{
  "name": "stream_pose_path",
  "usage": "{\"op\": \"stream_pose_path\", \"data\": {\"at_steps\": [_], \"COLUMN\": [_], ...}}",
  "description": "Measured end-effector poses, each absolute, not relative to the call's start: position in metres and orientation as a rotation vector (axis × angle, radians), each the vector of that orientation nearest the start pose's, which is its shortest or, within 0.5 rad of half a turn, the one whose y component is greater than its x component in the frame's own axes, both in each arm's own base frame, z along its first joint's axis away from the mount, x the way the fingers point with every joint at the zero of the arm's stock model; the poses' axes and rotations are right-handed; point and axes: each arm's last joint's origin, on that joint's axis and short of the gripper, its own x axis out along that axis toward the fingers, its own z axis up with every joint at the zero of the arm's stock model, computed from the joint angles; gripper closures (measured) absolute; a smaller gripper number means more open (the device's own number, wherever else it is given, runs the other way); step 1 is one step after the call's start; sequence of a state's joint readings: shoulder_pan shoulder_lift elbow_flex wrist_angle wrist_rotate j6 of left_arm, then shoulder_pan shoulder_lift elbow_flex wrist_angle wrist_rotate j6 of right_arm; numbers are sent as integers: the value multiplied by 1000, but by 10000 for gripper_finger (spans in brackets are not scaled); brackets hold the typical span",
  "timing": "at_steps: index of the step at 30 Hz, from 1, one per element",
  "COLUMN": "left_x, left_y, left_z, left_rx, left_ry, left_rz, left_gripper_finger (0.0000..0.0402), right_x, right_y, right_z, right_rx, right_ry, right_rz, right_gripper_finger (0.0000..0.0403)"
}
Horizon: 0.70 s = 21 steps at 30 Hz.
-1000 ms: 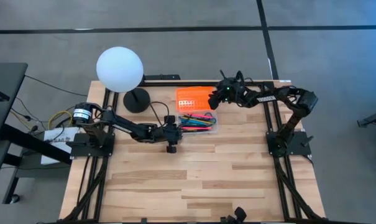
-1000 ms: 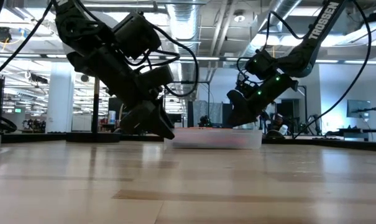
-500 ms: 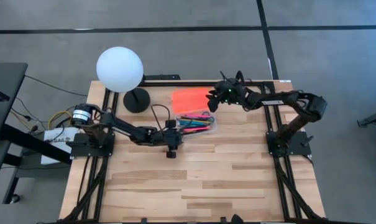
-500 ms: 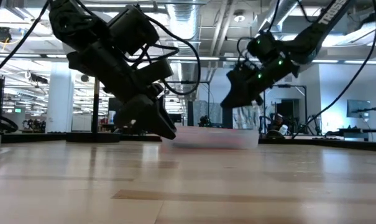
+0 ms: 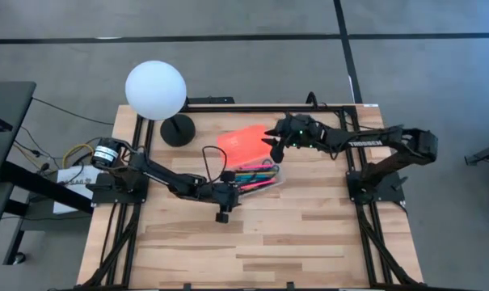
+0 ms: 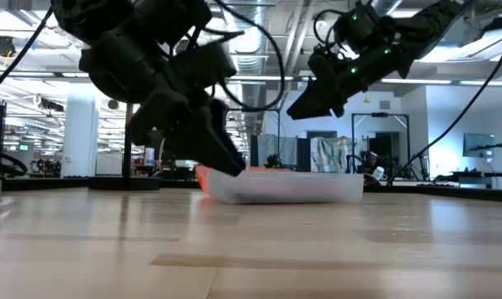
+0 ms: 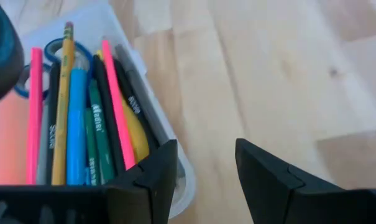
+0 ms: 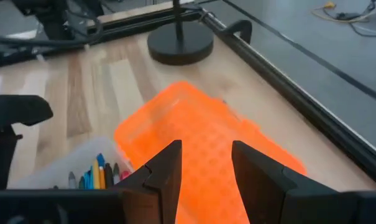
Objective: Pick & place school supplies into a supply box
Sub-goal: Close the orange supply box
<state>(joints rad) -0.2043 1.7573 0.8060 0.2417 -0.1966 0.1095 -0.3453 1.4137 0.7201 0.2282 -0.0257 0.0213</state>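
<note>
The right gripper point(image 5: 270, 139) is hovering open and empty over the orange lid point(image 5: 242, 142), the left gripper point(image 5: 225, 196) sitting open beside the supply box point(image 5: 274, 175).

A bright orange lid point(image 8: 206, 143) with a faint grid of raised dots is seen beside the clear base point(image 7: 153, 93) of the supply box point(image 5: 252, 158). Inside the box, pink, yellow, blue, green and black pens point(image 7: 82, 130) are laid side by side, with blue scissor handles point(image 7: 54, 53) at one end. Beside the box, the pale striped wood of the table point(image 5: 309, 234), a white globe lamp point(image 5: 155, 90) and its black base point(image 5: 177, 129) are shown.
</note>
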Motion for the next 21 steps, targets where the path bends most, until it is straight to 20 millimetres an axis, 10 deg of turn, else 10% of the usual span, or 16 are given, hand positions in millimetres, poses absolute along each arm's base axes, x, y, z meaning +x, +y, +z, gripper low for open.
{"op": "stream_pose_path", "data": {"at_steps": [10, 21], "left_x": [328, 331], "left_y": [-77, -49], "left_z": [141, 147], "left_rx": [209, 459], "left_ry": [678, 663], "left_rz": [-73, 356], "left_gripper_finger": [244, 244], "right_x": [275, 283], "right_y": [-43, 18], "right_z": [207, 174], "right_rx": [-2, -133], "right_ry": [598, 683], "right_rz": [-271, -345], "right_gripper_finger": [269, 269]}}
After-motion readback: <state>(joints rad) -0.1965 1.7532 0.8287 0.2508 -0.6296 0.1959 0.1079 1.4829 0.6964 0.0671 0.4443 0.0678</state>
